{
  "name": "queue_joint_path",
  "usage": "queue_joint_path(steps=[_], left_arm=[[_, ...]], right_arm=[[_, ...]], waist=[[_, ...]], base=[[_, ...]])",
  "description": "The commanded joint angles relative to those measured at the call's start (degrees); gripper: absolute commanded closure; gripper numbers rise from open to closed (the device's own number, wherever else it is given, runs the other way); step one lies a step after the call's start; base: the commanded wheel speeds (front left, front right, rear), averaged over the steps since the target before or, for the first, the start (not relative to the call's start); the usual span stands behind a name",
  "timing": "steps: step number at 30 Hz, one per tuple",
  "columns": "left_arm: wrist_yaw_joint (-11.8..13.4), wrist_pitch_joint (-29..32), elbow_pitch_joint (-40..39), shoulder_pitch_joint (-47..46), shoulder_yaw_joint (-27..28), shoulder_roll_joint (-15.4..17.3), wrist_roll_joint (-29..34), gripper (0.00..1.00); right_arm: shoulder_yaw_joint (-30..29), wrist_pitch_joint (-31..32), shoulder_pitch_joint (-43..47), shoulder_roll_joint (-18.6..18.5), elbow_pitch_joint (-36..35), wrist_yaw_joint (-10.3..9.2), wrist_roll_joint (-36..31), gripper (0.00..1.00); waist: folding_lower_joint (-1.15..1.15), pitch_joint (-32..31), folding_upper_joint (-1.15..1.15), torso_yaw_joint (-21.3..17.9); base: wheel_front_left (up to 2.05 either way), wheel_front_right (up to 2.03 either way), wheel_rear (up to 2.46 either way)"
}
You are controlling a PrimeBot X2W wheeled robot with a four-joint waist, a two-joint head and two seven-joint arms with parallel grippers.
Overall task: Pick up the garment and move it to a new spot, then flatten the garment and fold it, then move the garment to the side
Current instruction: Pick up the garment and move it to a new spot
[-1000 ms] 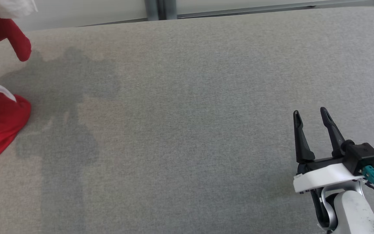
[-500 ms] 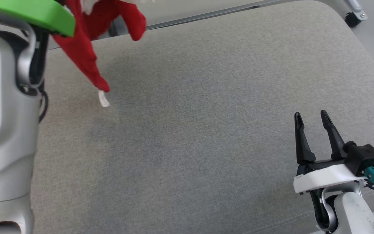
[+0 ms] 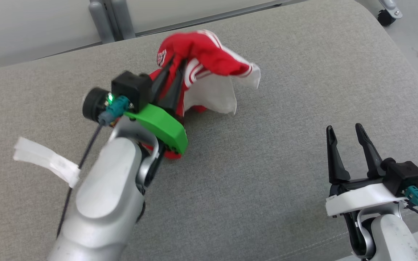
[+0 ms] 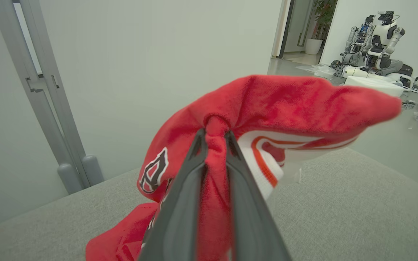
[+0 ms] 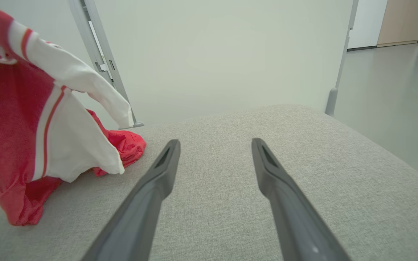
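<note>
Left gripper (image 3: 179, 59) has its two dark fingers clamped hard on a bunched fold of the garment (image 3: 209, 54) — in the left wrist view the red cloth is squeezed between the tips with hardly any gap. Right gripper (image 3: 344, 127) has its fingers parted with nothing between them, low at the near right and well apart from the cloth. The garment hangs from that one pinch over the far middle of the grey cushion (image 3: 267, 163); its upper part is held up in the air, and its lower folds touch the cushion. It looks soft, light and limp, with no stiffness and nothing to break. Held at one point it will likely sag into a clump rather than spread. For flattening, I judge the better holds are two separate edges — a hem corner or the white striped trim, one per gripper — so the cloth can be drawn taut. Count: one garment, red with white panels and black lettering; two grippers; one cushion
</note>
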Motion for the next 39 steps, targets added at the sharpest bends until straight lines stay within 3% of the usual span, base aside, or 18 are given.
queue_joint_path(steps=[1, 5, 6, 7, 8, 12, 18, 25, 33, 39], left_arm=[[0.02, -0.92, 1.16, 1.7, -0.78, -0.37, -0.41, 1.0], [-0.34, -2.24, 5.42, 5.12, -4.74, -1.54, -1.28, 1.0], [-0.48, -2.49, 6.46, 5.69, -5.95, -1.64, -1.52, 0.83], [-0.62, -2.84, 7.23, 6.04, -6.92, -1.69, -1.71, 0.57], [-0.64, -3.26, 7.9, 6.27, -7.92, -1.76, -2.06, 0.0], [-0.56, -5.71, 8.65, 5.69, -10.85, -1.95, -3.82, 0.0], [2.66, -9.51, 8.0, 3.55, -9.24, -0.98, -3.67, 0.0], [6.43, -10.45, 1.07, 7.96, -2.08, 4.29, -2.35, 0.0], [8.59, -10.44, -7.76, 19.53, 8.46, 10.85, -0.72, 0.0], [10.12, -10.45, -12.45, 29.26, 15.75, 12.98, 0.07, 0.0]], right_arm=[[0.12, -0.18, -0.28, -0.03, 0.17, -0.02, 0.3, 0.0], [0.55, -0.18, -0.4, -0.03, 0.43, -0.02, 0.23, 0.0], [0.63, -0.18, -0.32, -0.05, 0.54, -0.02, 0.15, 0.0], [0.7, -0.18, -0.3, -0.03, 0.58, -0.02, 0.1, 0.0], [0.74, -0.18, -0.3, -0.04, 0.68, -0.02, 0.03, 0.0], [0.46, -0.18, 0.17, -0.04, 0.82, -0.02, -0.24, 0.0], [-0.09, -0.18, 1.62, -0.04, 0.95, -0.02, -1.01, 0.0], [0.05, -0.18, 2.86, -0.05, 0.87, -0.02, -1.57, 0.0], [0.3, -0.18, 4.45, -0.04, 1.0, -0.02, -2.28, 0.0], [0.36, -0.18, 5.42, -0.06, 1.34, -0.02, -2.67, 0.0]], waist=[[0.0, 0.13, 0.0, 0.15], [0.0, -0.01, 0.0, 0.51], [0.0, -0.12, 0.0, 0.63], [0.0, -0.17, 0.0, 0.72], [0.0, -0.22, 0.0, 0.83], [0.0, -0.87, 0.0, 1.55], [0.0, -2.99, 0.0, 3.98], [0.0, -5.76, 0.0, 6.79], [0.0, -8.39, 0.0, 9.34], [0.0, -10.25, 0.0, 10.61]], base=[[0.0, 0.0, 0.0], [0.0, 0.0, 0.0], [0.0, 0.0, 0.0], [0.0, 0.0, 0.0], [0.0, 0.0, 0.0], [0.0, 0.0, 0.0], [0.0, 0.0, 0.0], [0.0, 0.0, 0.0], [0.0, 0.0, 0.0], [0.0, 0.0, 0.0]])
